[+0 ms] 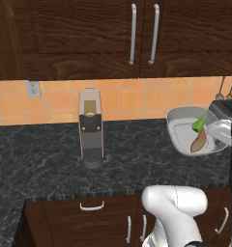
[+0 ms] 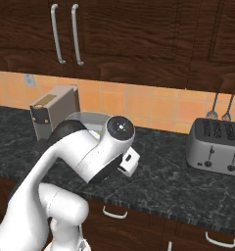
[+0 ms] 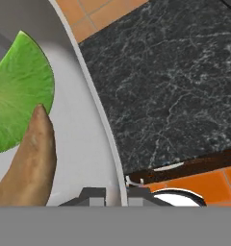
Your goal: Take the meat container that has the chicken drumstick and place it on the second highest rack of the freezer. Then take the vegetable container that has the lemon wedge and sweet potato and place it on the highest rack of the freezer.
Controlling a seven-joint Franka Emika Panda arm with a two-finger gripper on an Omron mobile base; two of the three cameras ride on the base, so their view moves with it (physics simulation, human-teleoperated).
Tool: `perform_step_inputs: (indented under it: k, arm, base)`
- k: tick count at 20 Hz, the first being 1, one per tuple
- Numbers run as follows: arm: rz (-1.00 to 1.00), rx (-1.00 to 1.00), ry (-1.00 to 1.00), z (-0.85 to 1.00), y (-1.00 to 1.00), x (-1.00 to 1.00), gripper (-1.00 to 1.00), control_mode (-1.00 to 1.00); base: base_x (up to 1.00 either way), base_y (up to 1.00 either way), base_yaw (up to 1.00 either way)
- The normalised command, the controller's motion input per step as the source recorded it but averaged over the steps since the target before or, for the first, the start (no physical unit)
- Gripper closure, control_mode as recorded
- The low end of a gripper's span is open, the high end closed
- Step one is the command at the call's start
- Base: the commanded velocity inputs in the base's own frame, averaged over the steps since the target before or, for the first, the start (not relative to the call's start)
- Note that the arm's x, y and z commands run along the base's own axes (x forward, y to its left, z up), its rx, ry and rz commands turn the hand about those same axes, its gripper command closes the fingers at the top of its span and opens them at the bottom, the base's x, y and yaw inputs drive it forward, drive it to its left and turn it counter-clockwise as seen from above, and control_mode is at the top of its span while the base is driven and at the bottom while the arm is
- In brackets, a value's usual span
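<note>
The vegetable container (image 1: 178, 118) is a pale grey bowl, tipped toward the camera above the dark counter at the right. In it lie a green lemon wedge (image 1: 199, 124) and a brown sweet potato (image 1: 199, 141). My gripper (image 1: 215, 134) holds the bowl at its right rim. The hand view shows the gripper (image 3: 116, 197) shut on the thin rim of the container (image 3: 83, 139), one fingertip on each side, with the lemon wedge (image 3: 21, 91) and sweet potato (image 3: 28, 163) just inside. The arm hides most of the container (image 2: 87, 117) in the right base view. The meat container and the freezer are out of view.
A grey coffee machine (image 1: 91, 128) stands on the black stone counter (image 1: 40, 164) left of the bowl. A silver toaster (image 2: 217, 144) sits at the right against the orange tiled wall, with utensils hanging above it. Dark wooden cabinets run above and below the counter.
</note>
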Motion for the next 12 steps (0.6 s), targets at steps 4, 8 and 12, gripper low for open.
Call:
perform_step_inputs:
  k: [4, 8, 12]
  arm:
    - [0.0, 0.0, -0.1, 0.09, 0.0, -0.19, 1.0, -1.0]
    - [0.0, 0.0, 0.0, 0.0, 0.0, 0.0, 1.0, -1.0]
    - [0.0, 0.0, 0.0, 0.0, 0.0, 0.0, 1.0, -1.0]
  base:
    - [0.0, 0.0, 0.0]
    - [0.0, 0.0, 0.0]
    - [0.0, 0.0, 0.0]
